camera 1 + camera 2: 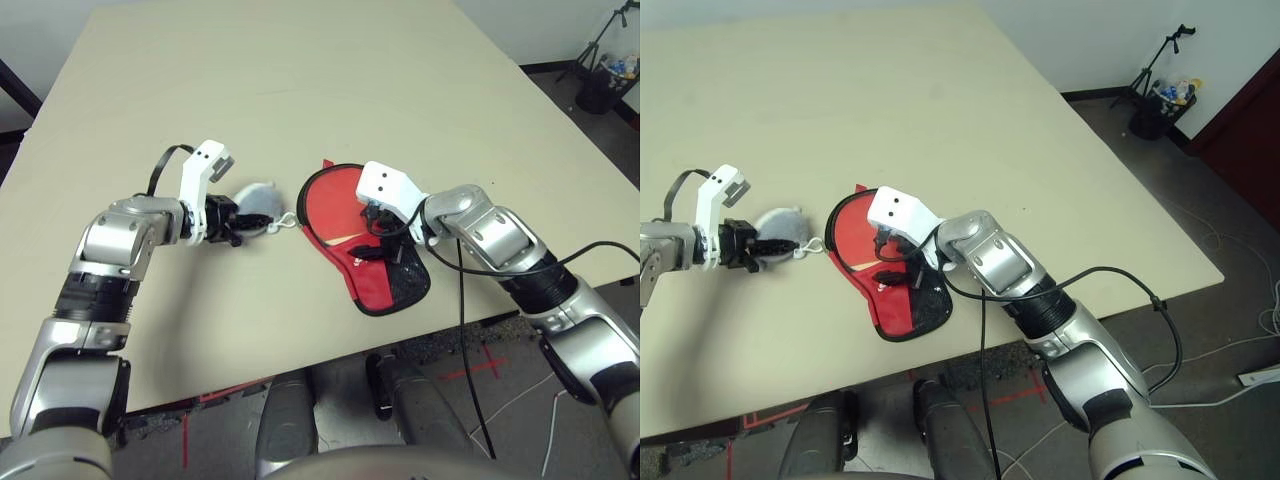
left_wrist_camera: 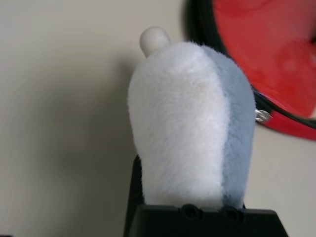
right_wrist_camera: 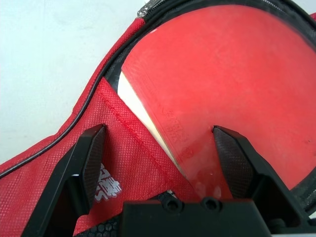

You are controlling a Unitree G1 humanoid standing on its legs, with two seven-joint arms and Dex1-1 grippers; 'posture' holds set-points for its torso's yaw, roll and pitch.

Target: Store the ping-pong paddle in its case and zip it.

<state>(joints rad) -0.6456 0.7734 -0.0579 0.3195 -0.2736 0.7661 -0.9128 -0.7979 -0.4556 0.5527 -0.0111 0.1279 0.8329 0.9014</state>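
Note:
The case [image 1: 340,205] lies flat near the table's front edge, red side with its clear window facing up. Through the window shows the red face of the ping-pong paddle [image 3: 222,74], with a strip of light wood beside it; the handle is hidden. The grey and white plush charm [image 2: 192,123] lies just left of the case, joined to it by a short cord and clip. My left gripper [image 1: 240,228] is shut on the charm. My right gripper [image 3: 158,133] hangs open just above the case's lower half, one finger over the red fabric and the other over the window.
The table [image 1: 300,80] stretches wide and bare behind the case, and its front edge runs just below the case's handle end. A black cable [image 1: 462,330] drops from my right arm past that edge. A tripod and dark bin [image 1: 600,85] stand on the floor at far right.

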